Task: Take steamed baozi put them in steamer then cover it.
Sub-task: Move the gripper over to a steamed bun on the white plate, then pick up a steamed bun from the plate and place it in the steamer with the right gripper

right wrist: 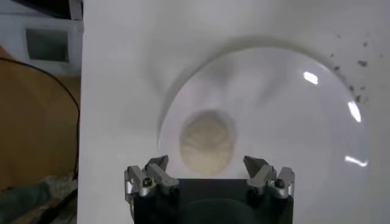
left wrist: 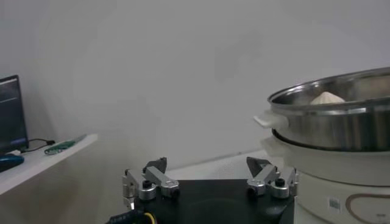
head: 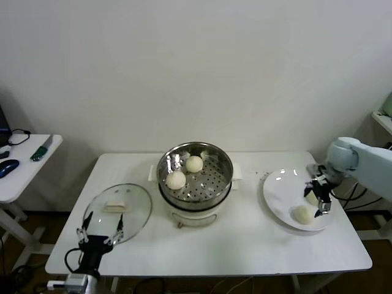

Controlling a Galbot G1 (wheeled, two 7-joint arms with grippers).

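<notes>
- Pickup of a bun from the white plate (head: 278,187) is judged the step in hand. Right gripper (head: 319,197) hangs over the plate's 3 o'clock side, fingers spread wide, nothing held.
- Target: the right wrist view shows one baozi (right wrist: 207,142) lying between the open fingers (right wrist: 148,176), not yet touched. In the head view a second baozi (head: 303,214) sits near the plate's 5 o'clock edge.
- Centre the jaws on the bun's widest part before descending; an off-centre close would likely push it across the smooth plate.
- Close gently. The dough probably yields, so stop on light contact, not a full squeeze.
- Lift straight up to clear the plate rim, then travel toward the steamer (head: 224,160) at 9 o'clock from the plate.
- Two baozi (head: 194,163) (head: 176,179) already lie in the basket's 8 to 12 o'clock area; release over the bare perforated floor at 4 o'clock.
- Cover (head: 139,211) lies flat on the table (head: 245,245) at the steamer's 8 o'clock. Left gripper (head: 100,228) waits over the cover's near edge, fingers apart, empty.
</notes>
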